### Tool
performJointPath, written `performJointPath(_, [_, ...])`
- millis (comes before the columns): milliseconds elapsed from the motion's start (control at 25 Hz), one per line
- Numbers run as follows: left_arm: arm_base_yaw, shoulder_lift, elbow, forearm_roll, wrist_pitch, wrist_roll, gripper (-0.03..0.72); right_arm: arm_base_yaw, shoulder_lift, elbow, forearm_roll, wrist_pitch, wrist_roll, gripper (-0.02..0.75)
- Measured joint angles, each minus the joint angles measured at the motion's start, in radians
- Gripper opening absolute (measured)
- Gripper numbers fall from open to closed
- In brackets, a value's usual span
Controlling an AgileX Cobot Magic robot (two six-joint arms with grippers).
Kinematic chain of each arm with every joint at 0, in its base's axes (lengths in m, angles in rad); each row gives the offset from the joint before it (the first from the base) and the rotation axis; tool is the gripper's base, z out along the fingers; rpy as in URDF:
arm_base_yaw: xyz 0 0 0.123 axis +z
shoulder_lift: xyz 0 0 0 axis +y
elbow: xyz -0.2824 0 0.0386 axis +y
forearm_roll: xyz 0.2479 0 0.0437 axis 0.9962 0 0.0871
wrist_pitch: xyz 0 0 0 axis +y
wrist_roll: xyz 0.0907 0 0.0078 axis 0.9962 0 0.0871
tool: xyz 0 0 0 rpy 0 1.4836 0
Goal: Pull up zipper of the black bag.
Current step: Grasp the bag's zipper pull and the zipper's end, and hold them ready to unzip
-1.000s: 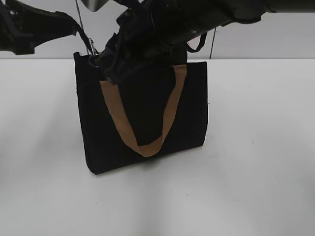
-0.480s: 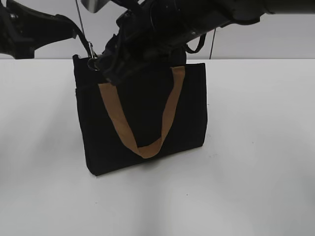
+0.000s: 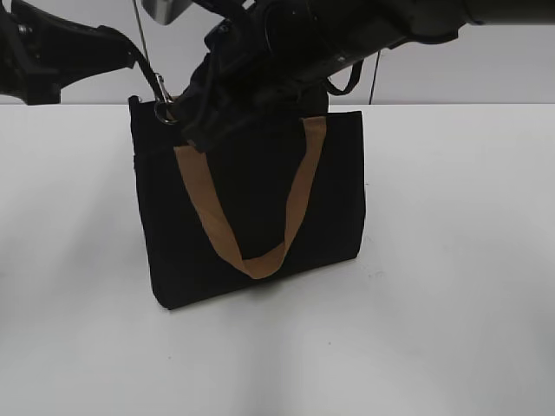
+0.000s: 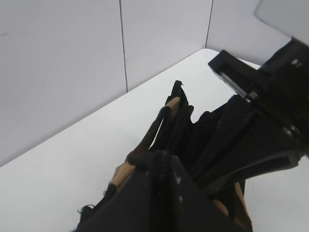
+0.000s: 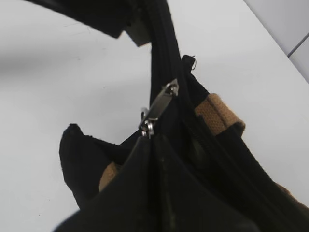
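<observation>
Barely anything shifted since a second ago: the black bag (image 3: 251, 208) settled slightly leftward, and both arms hold the same posture at its top left corner. Bag stands upright mid-desk, nearer the far edge, tan handle (image 3: 251, 251) drooping down its front face. Right gripper (image 3: 195, 117) sits at the bag's top edge by the zipper (image 5: 161, 104) with its silvery pull; left gripper (image 3: 143, 65) just beside the corner; jaws are shut on both.
</observation>
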Motion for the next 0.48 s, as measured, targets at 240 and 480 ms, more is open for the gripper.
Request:
performJointPath(240, [0.000, 0.000, 0.000, 0.043, 0.000, 0.000, 0.027, 0.000, 0.000, 0.000, 0.000, 0.014, 0.000, -0.001])
performJointPath(480, [0.003, 0.000, 0.000, 0.280, 0.001, -0.088, 0.027, -0.001, -0.005, 0.000, -0.001, 0.053, 0.014, -0.001])
